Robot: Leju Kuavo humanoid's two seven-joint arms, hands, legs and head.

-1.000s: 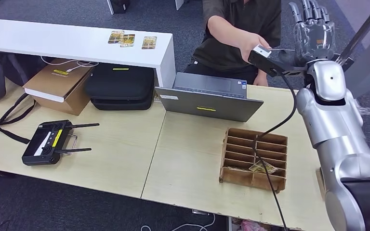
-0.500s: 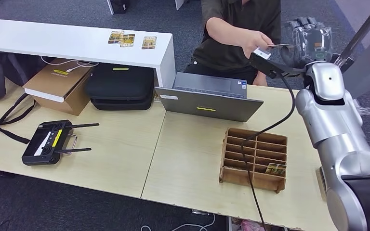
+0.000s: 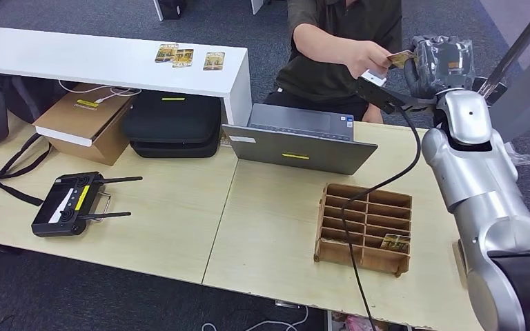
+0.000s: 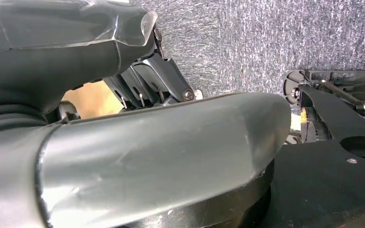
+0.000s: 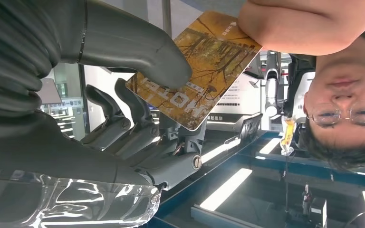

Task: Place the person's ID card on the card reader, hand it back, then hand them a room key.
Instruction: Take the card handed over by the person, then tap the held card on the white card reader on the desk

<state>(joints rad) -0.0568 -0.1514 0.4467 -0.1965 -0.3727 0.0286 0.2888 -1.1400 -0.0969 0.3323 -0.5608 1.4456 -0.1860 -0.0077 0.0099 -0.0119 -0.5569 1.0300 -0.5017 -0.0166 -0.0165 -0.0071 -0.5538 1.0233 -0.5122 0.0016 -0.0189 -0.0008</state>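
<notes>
— Where is the card being held?

— It is being pinched between the thumb and fingers of the right hand, raised beyond the far edge of the table. Its other end is being gripped by the person's hand.

— And the left hand?

— It is being seen close up over grey carpet; whether its fingers are spread or curled cannot be told.

— What else is being shown?

— Three cards are lying on the white shelf, and a wooden tray is sitting beside the laptop.
</notes>
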